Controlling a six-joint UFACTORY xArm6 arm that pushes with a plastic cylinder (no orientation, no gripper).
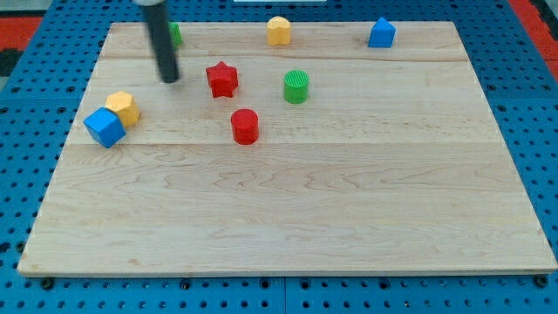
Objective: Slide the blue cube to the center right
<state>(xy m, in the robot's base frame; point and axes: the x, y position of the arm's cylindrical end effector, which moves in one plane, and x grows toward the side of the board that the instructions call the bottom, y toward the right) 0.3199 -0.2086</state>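
Observation:
The blue cube (105, 127) sits near the board's left edge, touching a yellow hexagonal block (124, 107) at its upper right. My tip (169, 79) is moving quickly just over the board above and to the right of the blue cube, apart from it, and left of the red star (222, 79). The dark rod rises to the view's top.
A red cylinder (245, 126) stands near the middle left. A green cylinder (296, 86) is right of the star. A green block (175, 34), partly hidden by the rod, a yellow block (278, 30) and a blue block (381, 33) line the top edge of the wooden board (349, 201).

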